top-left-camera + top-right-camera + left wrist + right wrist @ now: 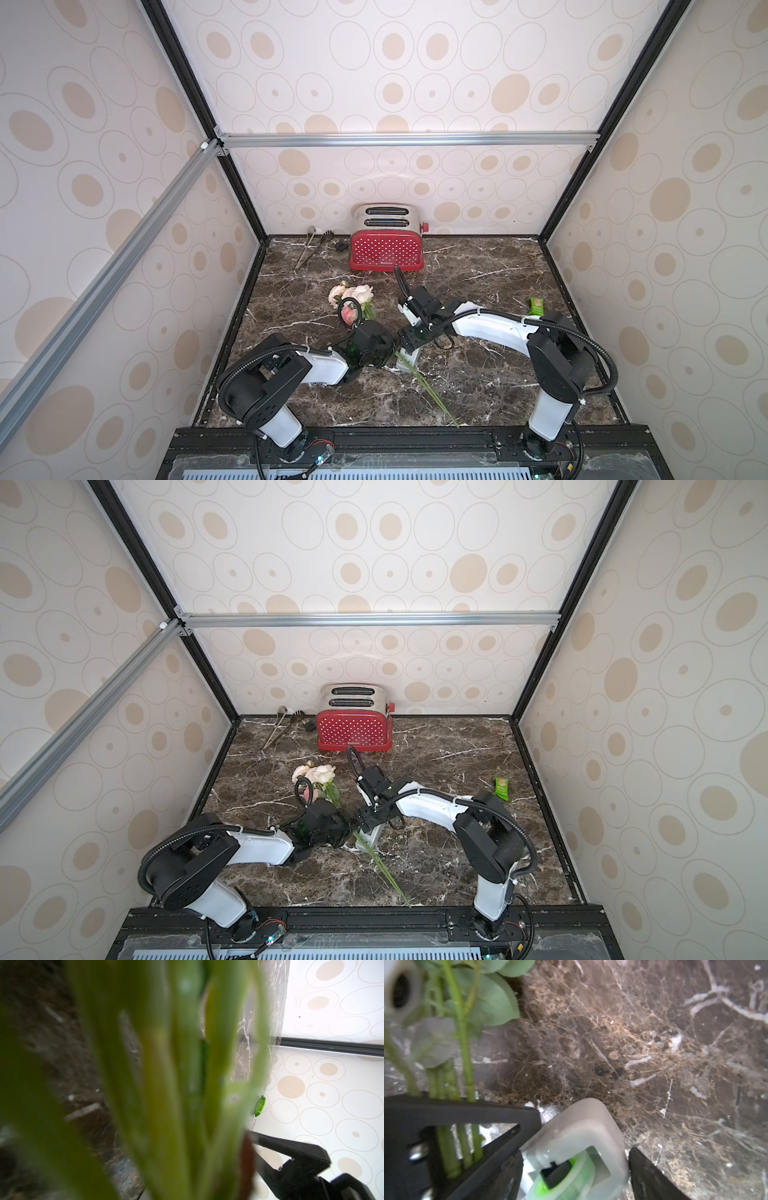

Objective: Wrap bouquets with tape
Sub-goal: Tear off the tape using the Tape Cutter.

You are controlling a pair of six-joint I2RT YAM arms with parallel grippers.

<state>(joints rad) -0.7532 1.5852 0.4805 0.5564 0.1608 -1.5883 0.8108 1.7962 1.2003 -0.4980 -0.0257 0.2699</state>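
Observation:
The bouquet lies on the marble top, its pink and cream blooms toward the back and its long green stems running toward the front edge. My left gripper is shut on the stems. In the left wrist view the blurred stems fill the picture, with one black finger showing beside them. The grey-white tape dispenser rests on the marble right beside the stems. My right gripper stands open astride it, with a small gap at one finger.
A red polka-dot toaster stands at the back wall with metal tongs to its left. A green snack packet lies near the right wall. Patterned walls enclose the marble top on three sides.

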